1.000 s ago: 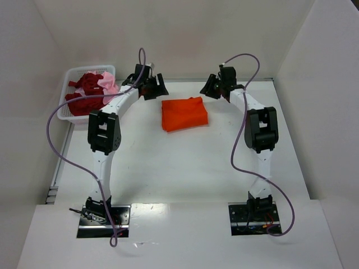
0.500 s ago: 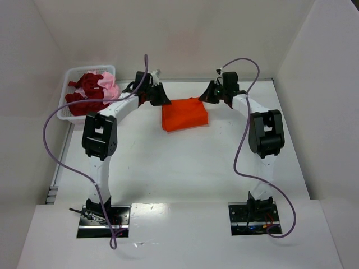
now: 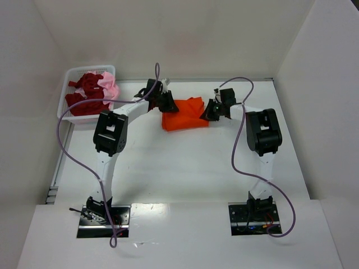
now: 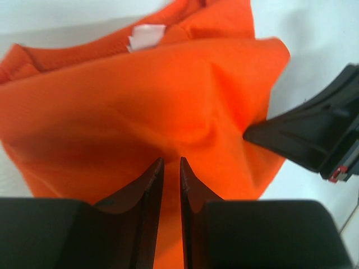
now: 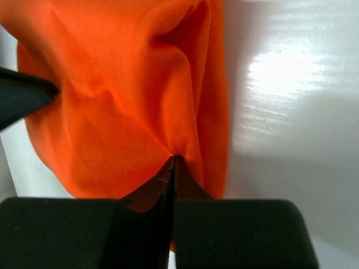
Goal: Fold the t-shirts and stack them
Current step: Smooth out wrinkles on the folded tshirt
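Overhead, the orange t-shirt [image 3: 184, 119] lies folded on the far middle of the table [image 3: 168, 168], between the two claws. The left gripper [image 3: 168, 103] meets its far-left corner and the right gripper [image 3: 211, 111] its right edge. So the cloth's longer side runs from one claw to the other, and neither arm is clearly the nearer. Well apart to the left, the white basket [image 3: 66, 75] holds dark red shirts [image 3: 84, 103] and a pale pink shirt [image 3: 108, 85]. Jaw state cannot be read from this height.

From the left wrist, the fingers stand almost together with only a thin slit between them. Orange cloth shows in that slit, so the claw is probably not yet pinching the shirt's edge. Only this view shows the white neck label [image 4: 147, 35] at the far hem and the right claw's black tip touching the opposite side.

From the right wrist, the fingers are pressed tight, and a gathered ridge of cloth runs straight into their tips. Once both edges are held, any lift or fold would, I judge, need the two arms to travel together.
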Action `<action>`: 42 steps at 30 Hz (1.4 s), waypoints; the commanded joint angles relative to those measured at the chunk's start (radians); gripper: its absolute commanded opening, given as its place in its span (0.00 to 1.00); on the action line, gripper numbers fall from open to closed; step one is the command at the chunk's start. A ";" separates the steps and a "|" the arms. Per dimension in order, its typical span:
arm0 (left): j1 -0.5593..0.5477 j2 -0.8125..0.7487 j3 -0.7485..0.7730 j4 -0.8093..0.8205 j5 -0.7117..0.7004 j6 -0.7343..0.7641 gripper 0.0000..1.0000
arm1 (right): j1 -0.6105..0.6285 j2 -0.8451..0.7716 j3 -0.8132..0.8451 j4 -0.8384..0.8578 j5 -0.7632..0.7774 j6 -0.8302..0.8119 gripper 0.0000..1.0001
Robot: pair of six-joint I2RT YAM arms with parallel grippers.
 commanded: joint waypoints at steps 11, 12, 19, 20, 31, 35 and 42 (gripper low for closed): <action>0.021 -0.038 0.037 0.014 0.108 0.042 0.32 | 0.003 -0.100 0.014 0.033 0.061 0.005 0.04; 0.012 -0.070 0.020 0.014 0.108 0.042 0.34 | 0.003 -0.100 0.034 0.034 0.061 0.005 0.04; 0.011 -0.189 -0.151 0.041 0.180 0.055 0.34 | 0.003 0.015 0.213 0.021 -0.031 0.037 0.06; 0.011 -0.198 -0.165 0.041 0.180 0.046 0.34 | 0.003 0.027 0.226 0.035 -0.056 0.037 0.06; -0.082 -0.189 -0.213 0.110 0.237 0.023 0.28 | 0.013 0.161 0.267 0.066 -0.119 0.061 0.03; -0.110 -0.189 -0.273 0.147 0.145 -0.001 0.19 | 0.013 0.216 0.322 0.031 -0.109 0.035 0.03; -0.130 -0.134 -0.342 0.159 0.048 -0.062 0.12 | 0.013 0.310 0.465 -0.014 -0.109 0.000 0.03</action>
